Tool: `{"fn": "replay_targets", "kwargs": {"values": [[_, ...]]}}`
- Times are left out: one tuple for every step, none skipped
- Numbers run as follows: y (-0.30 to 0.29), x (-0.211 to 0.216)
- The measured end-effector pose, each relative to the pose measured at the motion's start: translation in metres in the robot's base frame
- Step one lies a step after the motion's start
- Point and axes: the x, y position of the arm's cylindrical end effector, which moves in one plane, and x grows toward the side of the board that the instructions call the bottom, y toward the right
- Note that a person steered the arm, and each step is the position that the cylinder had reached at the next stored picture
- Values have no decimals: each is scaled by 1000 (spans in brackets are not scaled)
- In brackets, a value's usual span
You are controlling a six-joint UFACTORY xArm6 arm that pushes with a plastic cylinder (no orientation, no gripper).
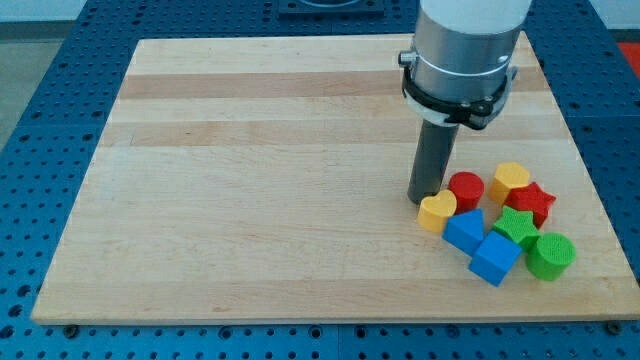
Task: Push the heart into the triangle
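Here my tip (424, 199) touches the yellow heart (437, 211), itself just beside the blue triangle (464, 230).

No writing, label, brand, number or sign can be read anywhere in the view: none on the wooden desk (300, 180), none on the coloured blocks at the lower right of the frame, none on the grey arm housing (468, 40) at the upper right, and none on the blue perforated surface (40, 60) around the desk
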Motion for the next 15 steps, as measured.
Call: {"fn": "replay_targets", "kwargs": {"values": [[-26, -13], [-67, -54], [-60, -122], [-31, -166], [6, -202], [52, -224], [103, -232], [115, -232], [163, -227], [189, -191], [140, -151], [41, -115], [-50, -77], [-84, -32], [-67, -16]]}}
